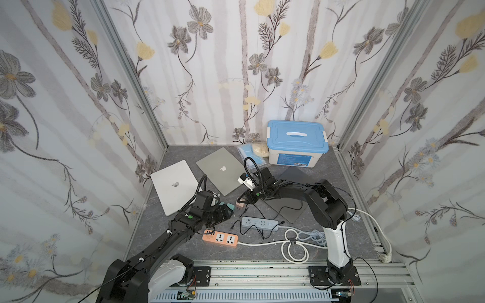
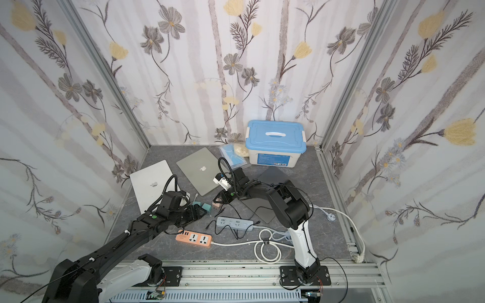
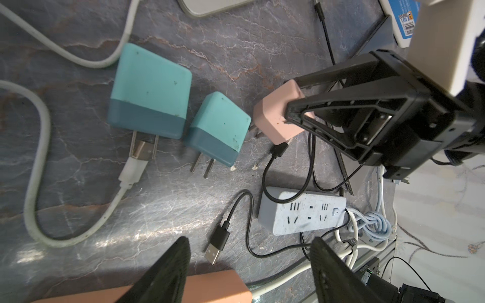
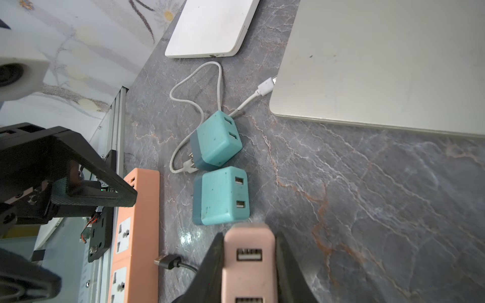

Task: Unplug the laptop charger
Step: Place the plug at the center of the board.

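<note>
So the pink charger [image 3: 278, 115] is off any strip, prongs bare, and the right gripper [image 4: 248, 244] has it pinched between both fingers. A thin black cable [image 3: 265, 183] is plugged into its end and loops across the blue-grey power strip [image 3: 301, 212] just beside it. Can't tell if the charger is touching the tabletop or hanging just above it.

Right next to it are two teal chargers [image 3: 149, 91] [image 3: 217, 128] lying on their sides, the nearer one almost touching the pink one. A white cable [image 3: 39, 157] curls round them, one plug resting between the bigger one's prongs, the other end at the edge of the grey laptop [image 1: 221, 170]. A silver laptop [image 1: 174, 185] sits beside that, with a blue-lidded storage box [image 1: 296, 143] at the back wall.

It's pretty cramped. Walls stand on three sides, and coiled cords fill the front right. The barest patch of table is front left.

The left gripper [image 3: 249, 241] hangs over the orange power strip [image 1: 220, 238] with fingers spread wide and nothing in them, near the pink charger but apart from it.
</note>
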